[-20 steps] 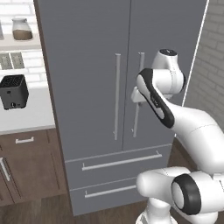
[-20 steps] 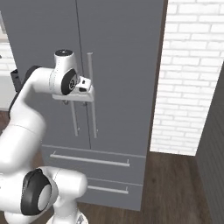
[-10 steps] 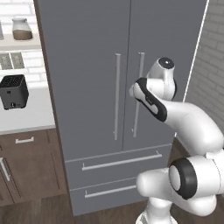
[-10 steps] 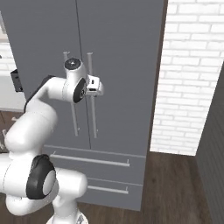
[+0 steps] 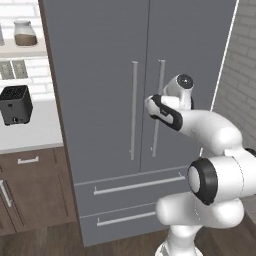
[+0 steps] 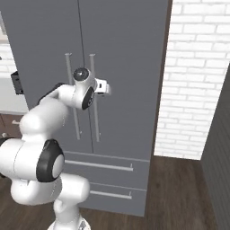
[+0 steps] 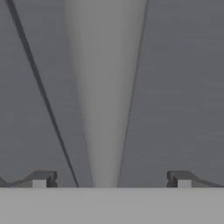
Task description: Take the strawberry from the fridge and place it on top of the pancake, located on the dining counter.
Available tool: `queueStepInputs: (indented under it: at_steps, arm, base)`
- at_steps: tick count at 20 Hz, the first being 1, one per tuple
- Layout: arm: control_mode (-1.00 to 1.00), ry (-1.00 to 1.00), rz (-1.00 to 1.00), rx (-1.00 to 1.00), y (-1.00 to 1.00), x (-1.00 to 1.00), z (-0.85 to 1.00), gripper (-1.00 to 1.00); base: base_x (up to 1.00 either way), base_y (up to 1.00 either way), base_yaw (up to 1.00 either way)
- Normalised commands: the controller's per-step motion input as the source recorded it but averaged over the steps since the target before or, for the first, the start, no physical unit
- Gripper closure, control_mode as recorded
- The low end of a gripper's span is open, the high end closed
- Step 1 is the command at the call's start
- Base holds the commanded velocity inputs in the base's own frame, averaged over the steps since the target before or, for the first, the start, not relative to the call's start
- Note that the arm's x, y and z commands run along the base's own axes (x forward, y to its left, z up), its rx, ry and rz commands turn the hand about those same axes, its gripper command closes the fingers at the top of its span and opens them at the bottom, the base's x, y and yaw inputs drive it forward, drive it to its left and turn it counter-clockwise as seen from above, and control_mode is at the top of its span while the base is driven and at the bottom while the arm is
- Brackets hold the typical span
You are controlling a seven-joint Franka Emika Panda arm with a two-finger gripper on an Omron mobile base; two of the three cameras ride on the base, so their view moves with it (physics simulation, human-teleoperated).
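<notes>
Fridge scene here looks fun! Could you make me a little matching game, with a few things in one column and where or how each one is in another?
Things:
1. fridge
2. gripper
3. toaster
4. jar

Descriptions:
A. on the white counter left of the fridge
B. on a shelf high on the left
C. both doors shut
D. open, a bar handle between its fingertips

Pairs: 1-C, 2-D, 3-A, 4-B
</notes>
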Motion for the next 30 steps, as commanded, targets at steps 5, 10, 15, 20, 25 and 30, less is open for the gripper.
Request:
queueStepInputs:
  at_steps: [5, 10, 15, 20, 25, 30]
  arm:
    - [-1.0, -0.01, 0.0, 0.0, 0.0, 0.47, -0.02, -1.0]
    - [-1.0, -0.12, 0.0, 0.0, 0.0, 0.26, -0.1, -1.0]
    - [-1.0, -0.1, 0.0, 0.0, 0.0, 0.14, -0.08, 1.0]
    - [-1.0, 0.03, 0.0, 0.01, -0.04, -0.14, 0.0, 1.0]
    - [-1.0, 0.08, -0.02, 0.06, -0.4, -0.83, 0.0, 1.0]
    - [-1.0, 0.06, -0.03, 0.14, -0.9, -1.0, 0.0, 1.0]
  base:
    - [0.0, 0.0, 0.0]
    - [0.0, 0.0, 0.0]
    - [0.0, 0.0, 0.0]
    - [0.0, 0.0, 0.0]
    - [0.0, 0.0, 0.0]
    - [0.0, 0.0, 0.0]
